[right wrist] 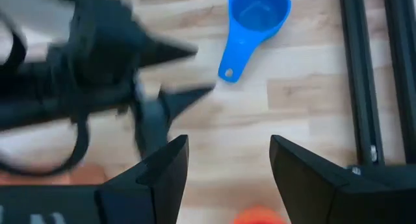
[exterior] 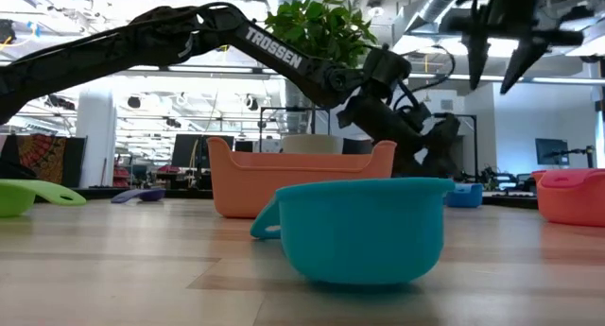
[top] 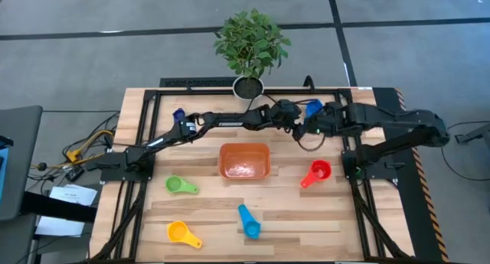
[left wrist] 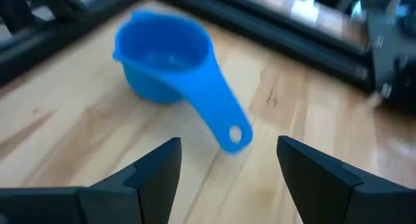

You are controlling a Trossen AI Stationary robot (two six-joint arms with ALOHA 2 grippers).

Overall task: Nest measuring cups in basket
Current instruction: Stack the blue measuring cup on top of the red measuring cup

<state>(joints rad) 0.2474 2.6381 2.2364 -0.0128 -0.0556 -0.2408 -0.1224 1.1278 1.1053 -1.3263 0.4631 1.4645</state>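
Note:
The blue measuring cup stands upright on the wood near the table's far edge, its handle pointing at my left gripper. That gripper is open, its fingers either side of the handle's free end, just short of it and touching nothing. In the high view this cup lies just beyond both grippers. My right gripper hangs open above the table, near the left one. The orange basket sits mid-table. Dark blue, green, yellow, light blue and red cups rest on the table. The orange cup is not seen.
A white plant pot with a leafy plant stands at the far edge beside the black frame rail. The light blue cup lies close to the near edge. The two arms crowd together behind the basket.

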